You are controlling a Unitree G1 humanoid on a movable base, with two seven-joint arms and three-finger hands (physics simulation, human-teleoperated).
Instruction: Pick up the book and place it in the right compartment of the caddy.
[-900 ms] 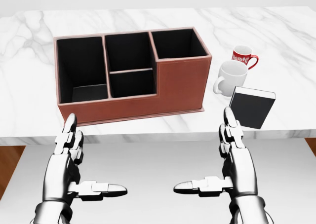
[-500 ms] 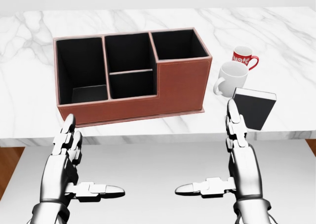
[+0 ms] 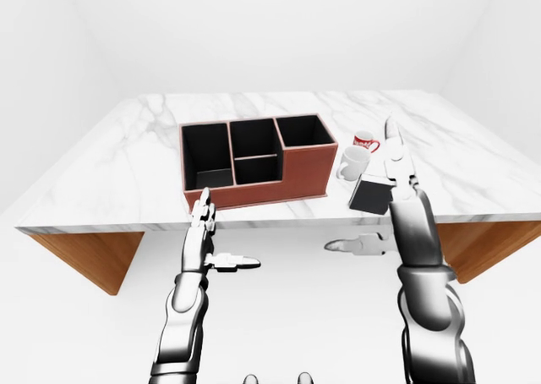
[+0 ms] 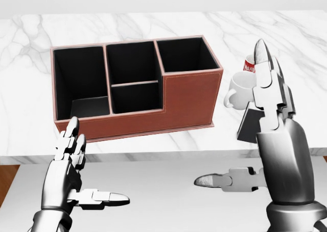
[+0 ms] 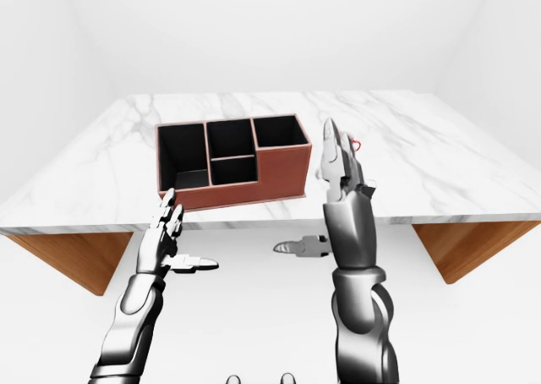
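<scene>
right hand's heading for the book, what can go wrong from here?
1. The book stands close by the white mug, with the red mug just beyond; the open right hand reaching in may knock them.
2. The book sits near the table edge, so a push might tip it off.
3. The hand hides most of the book in the head view, making finger placement hard to judge.
</scene>
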